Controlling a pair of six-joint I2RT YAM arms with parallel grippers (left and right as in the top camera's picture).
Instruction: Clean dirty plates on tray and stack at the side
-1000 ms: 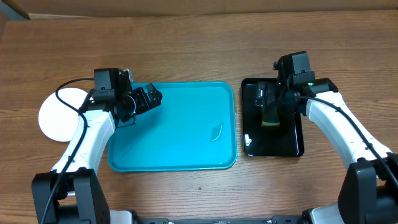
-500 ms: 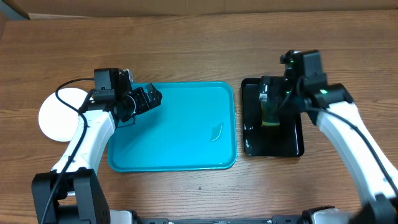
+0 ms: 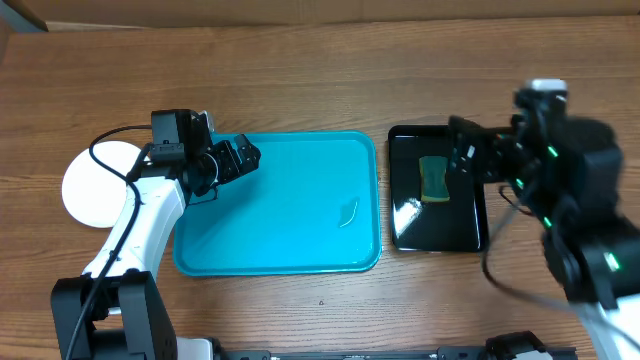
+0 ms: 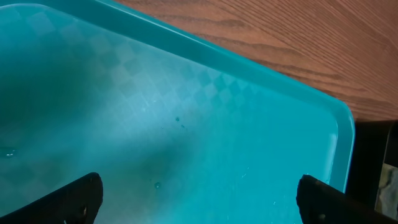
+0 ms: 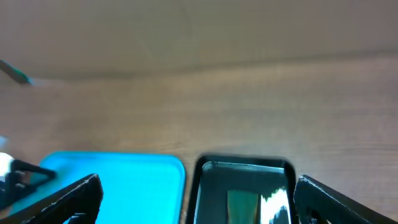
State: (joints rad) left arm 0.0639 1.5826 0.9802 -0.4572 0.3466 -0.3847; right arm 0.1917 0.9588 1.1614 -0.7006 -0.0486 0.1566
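The turquoise tray (image 3: 290,245) lies in the middle of the table with no plate on it. A white round plate (image 3: 88,188) lies on the table left of the tray, partly behind my left arm; I cannot tell whether others lie under it, and no yellow-green plate shows. My left gripper (image 3: 243,157) is open and empty over the tray's far left corner; its wrist view shows only the tray floor (image 4: 186,112) between the fingers (image 4: 199,196). My right gripper (image 3: 463,155) is open and empty, raised above the black tray; it also shows in its wrist view (image 5: 196,196).
A glossy black tray (image 3: 405,215) stands right of the turquoise tray, with a green-and-yellow sponge (image 3: 434,178) lying in it; both show in the right wrist view (image 5: 214,186) (image 5: 242,205). A small pale streak (image 3: 347,212) marks the turquoise tray's floor. A cardboard edge runs along the back.
My right gripper has let go of the sponge, risen and moved right; the sponge now lies uncovered in the black tray. My left arm has not moved.
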